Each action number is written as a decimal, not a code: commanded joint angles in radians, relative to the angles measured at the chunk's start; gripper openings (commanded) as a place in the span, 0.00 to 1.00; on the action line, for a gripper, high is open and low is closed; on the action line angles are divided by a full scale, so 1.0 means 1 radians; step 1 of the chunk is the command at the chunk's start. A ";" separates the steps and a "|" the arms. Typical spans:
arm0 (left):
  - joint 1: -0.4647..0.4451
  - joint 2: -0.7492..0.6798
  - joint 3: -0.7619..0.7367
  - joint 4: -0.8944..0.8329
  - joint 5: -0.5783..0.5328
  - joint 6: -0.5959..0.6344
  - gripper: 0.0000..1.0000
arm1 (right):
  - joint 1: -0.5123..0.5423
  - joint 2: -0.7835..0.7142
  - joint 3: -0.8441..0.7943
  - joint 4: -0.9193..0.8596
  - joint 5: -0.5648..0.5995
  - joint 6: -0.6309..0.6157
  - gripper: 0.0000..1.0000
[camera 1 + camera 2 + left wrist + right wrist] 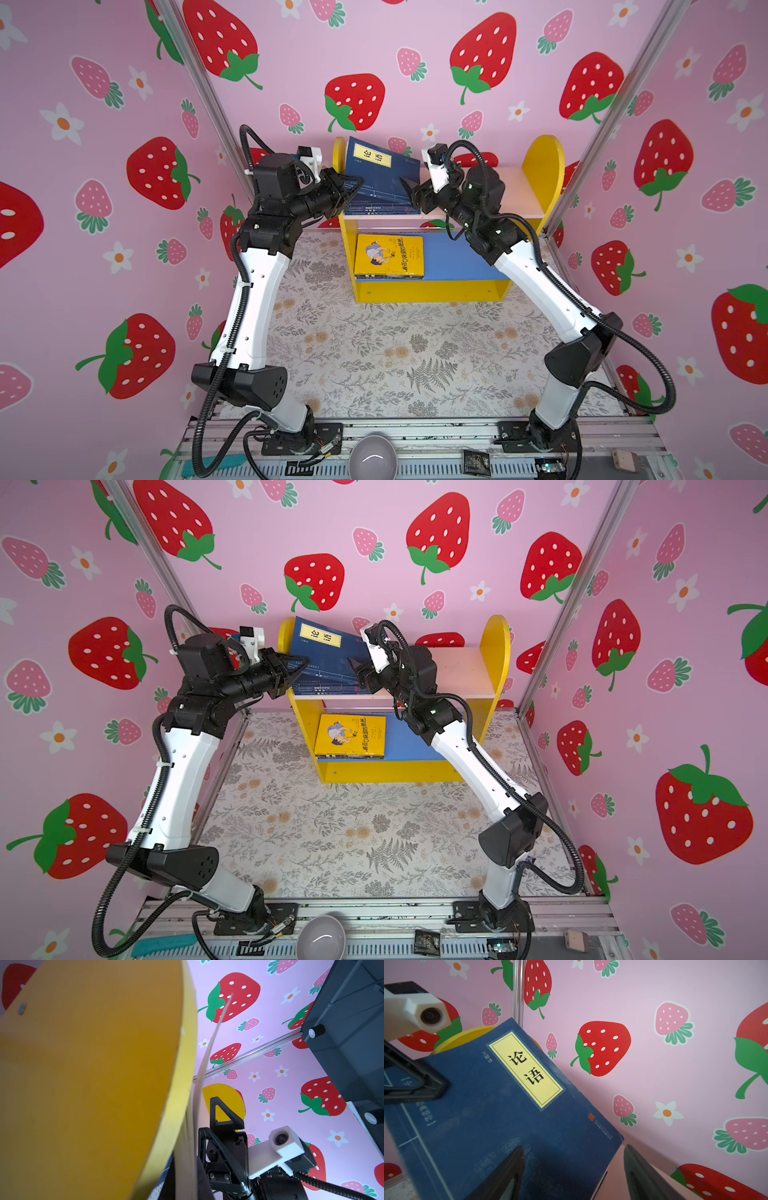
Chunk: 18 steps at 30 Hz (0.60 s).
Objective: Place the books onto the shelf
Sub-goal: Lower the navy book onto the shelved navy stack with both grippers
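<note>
Propping the navy book [374, 170] on the shelf [544, 166], we seemingly pinch it in the left gripper [353, 187]; the wide-open right gripper [409, 191] must brace it.

Saw pink strawberry-and-flower wallpaper [374, 54] on every wall, from nine through twelve to three o'clock. Noted one silver frame post [603, 137] slanting toward one o'clock and another post [201, 83] toward eleven. Found a grey floral table cover [395, 353] spread across the centre. Spotted along the metal rail [415, 432] at six o'clock a grey bowl [372, 457]. Saw a black sachet [476, 461] just toward five, a small beige box [624, 460] farther toward five, and a teal item [212, 464] at seven, too cropped to name.
</note>
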 commanded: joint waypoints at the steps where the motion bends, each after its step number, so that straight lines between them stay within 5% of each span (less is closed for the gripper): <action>1: 0.000 -0.036 -0.004 0.023 0.015 0.019 0.00 | 0.009 0.019 0.021 -0.008 -0.002 -0.035 0.77; 11: 0.001 -0.036 -0.025 0.014 0.015 0.028 0.00 | 0.013 -0.022 -0.113 0.034 0.037 -0.023 0.75; 18: 0.001 -0.035 -0.033 0.015 0.019 0.029 0.16 | 0.013 -0.023 -0.128 0.030 0.059 -0.029 0.74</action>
